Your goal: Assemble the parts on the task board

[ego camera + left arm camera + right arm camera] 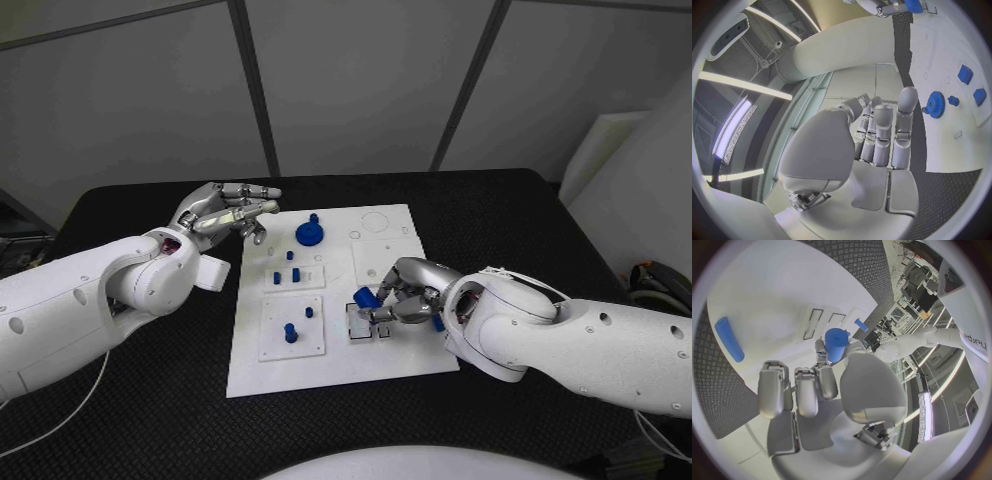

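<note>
- The white rectangular task board lies flat in the middle of the black surface, between the two arms, so either one can reach it.
- The right hand hovers low over the board's right half, pinching a small blue cylindrical part at its fingertips; it looks held that way so it can be lowered into a seat beside it.
- In the right wrist view that same short, smooth plastic peg stands out beyond the fingertips, its end clear of them.
- The left hand hangs just off the board's far left corner, fingers curled loosely together and holding nothing, seemingly kept out of the way.
- A blue toothed gear stands on the board's far end, near the left hand.
- Several small blue blocks sit in the raised white plate on the board's left half, and another blue piece stands in the plate nearer the robot.
- A long blue bar lies on the board.
</note>
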Tool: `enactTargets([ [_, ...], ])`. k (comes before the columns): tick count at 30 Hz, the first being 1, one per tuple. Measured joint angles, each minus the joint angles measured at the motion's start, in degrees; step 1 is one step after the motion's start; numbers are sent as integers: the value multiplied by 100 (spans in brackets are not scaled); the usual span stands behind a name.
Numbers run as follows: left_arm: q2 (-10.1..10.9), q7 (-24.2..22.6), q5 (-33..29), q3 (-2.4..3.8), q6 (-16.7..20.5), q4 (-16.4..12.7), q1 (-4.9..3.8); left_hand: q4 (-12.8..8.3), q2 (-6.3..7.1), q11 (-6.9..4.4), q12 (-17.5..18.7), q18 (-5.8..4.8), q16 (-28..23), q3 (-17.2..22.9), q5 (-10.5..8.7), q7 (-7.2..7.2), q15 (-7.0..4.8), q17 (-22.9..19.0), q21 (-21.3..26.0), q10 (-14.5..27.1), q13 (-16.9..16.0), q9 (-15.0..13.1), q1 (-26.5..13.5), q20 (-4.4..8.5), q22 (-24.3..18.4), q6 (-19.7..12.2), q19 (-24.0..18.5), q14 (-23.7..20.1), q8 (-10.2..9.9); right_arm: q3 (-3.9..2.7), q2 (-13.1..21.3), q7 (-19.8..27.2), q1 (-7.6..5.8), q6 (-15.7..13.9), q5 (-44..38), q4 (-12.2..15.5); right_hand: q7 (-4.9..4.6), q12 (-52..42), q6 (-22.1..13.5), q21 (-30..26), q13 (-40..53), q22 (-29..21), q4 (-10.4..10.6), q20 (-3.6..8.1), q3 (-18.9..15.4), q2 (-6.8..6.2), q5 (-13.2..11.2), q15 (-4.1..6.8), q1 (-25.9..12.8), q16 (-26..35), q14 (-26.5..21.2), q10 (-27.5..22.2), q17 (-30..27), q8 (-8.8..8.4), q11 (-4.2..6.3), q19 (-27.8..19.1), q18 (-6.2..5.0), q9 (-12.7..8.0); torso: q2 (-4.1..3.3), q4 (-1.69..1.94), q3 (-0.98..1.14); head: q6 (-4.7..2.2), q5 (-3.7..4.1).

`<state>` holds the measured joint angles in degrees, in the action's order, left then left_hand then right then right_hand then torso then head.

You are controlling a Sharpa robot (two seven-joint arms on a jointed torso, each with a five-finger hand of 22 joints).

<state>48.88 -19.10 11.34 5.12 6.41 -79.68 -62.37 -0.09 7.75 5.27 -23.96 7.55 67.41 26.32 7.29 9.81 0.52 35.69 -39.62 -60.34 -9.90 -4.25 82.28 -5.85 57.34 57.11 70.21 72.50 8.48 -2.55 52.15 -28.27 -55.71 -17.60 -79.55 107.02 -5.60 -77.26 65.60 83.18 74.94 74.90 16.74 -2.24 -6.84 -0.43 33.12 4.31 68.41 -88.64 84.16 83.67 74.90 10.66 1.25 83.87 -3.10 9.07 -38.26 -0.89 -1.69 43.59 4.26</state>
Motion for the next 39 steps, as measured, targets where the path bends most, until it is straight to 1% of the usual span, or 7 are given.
enactTargets([
  [11, 18, 0, 0, 0, 2, -10, -2, -16, 0, 0, 0, 0, 0, -16, 0, 0, 0, 0, 0, 0, -7, 0, 0, 0, 0, 0, 0, 0, 0, 9, -60, -246, 0, 139, 186, -70, 15, -60, 102, 0, 0, 0, 4, 21, -114, 59, -32, 22, -210, -22, -22, 19, 0, 82, 18, 21, 0, 41, 5, 1, -3, 21, -11],
  [16, 27, 0, 0, 0, 2, -14, -2, -16, 0, 0, 0, -1, 0, -16, 0, 0, 0, 0, 0, 0, -7, 0, 0, 0, 0, 0, 0, 0, 0, 86, -90, -314, -2, 251, 216, -71, 52, -60, 243, 0, 0, 0, -3, 21, -139, 66, -91, 22, -247, -21, -22, 40, 0, 132, 19, 21, 0, 69, 4, 4, -3, 33, -17],
  [18, 28, 0, 0, 0, 3, -15, -3, -16, 0, 0, 0, 0, 0, -16, 0, 0, 0, 0, 0, -1, -6, 0, 0, 0, 0, 0, 0, 0, 0, 88, -102, -326, -8, 277, 218, -68, 63, -60, 290, 0, 0, 4, 4, 21, -146, 66, -108, 22, -247, -21, -22, 50, 0, 171, 27, 21, 0, 73, 4, 4, -3, 36, -18],
  [31, 37, 0, 0, 0, 3, -15, -4, -16, 0, 7, 1, 0, 0, -16, 0, 0, 0, 0, 0, -7, -6, 0, 0, 0, 0, 0, 0, 0, 0, 115, -199, -326, -14, 345, 213, -75, 119, -60, 370, 0, -1, 4, 6, 21, -196, 80, -202, 22, -304, -21, -22, 59, 4, 124, 18, 20, 0, 66, -3, 3, -3, 56, -25],
  [34, 41, 1, 0, 0, 3, -16, -4, -16, 0, 7, 1, 0, 0, -16, 0, 0, 0, 0, 0, -7, -6, 0, 0, 0, 0, 0, 0, 0, 0, 120, -212, -327, -10, 339, 190, -84, 177, -60, 397, 0, -1, 3, 5, 21, -242, 82, -258, 23, -369, -21, -23, 59, 4, 151, 18, 20, 0, 83, -3, 3, -3, 58, -29],
  [37, 43, 1, 0, 0, 3, -18, -4, -16, 0, 7, 1, 0, 0, -16, 0, 0, 0, 0, 0, -8, -5, 0, 0, 0, 0, 0, 0, 0, 0, 126, -225, -337, -5, 334, 164, -97, 318, -60, 541, 0, -1, 3, -5, 21, -360, 149, -660, 24, -579, -21, -24, 57, 4, 201, 19, 20, 0, 120, -3, 1, -3, 60, -30],
  [39, 43, 2, 0, 0, 2, -19, -4, -16, 0, 7, 1, 0, 0, -16, 0, 0, 0, 0, 0, -8, -5, 0, 0, 0, 0, 0, 0, 0, 0, 127, -235, -342, -3, 331, 148, -106, 339, -60, 529, 0, -1, 3, -1, 21, -443, 155, -1007, 24, -686, -21, -24, 56, 3, 244, 20, 20, 0, 146, -2, 1, -2, 61, -30],
])
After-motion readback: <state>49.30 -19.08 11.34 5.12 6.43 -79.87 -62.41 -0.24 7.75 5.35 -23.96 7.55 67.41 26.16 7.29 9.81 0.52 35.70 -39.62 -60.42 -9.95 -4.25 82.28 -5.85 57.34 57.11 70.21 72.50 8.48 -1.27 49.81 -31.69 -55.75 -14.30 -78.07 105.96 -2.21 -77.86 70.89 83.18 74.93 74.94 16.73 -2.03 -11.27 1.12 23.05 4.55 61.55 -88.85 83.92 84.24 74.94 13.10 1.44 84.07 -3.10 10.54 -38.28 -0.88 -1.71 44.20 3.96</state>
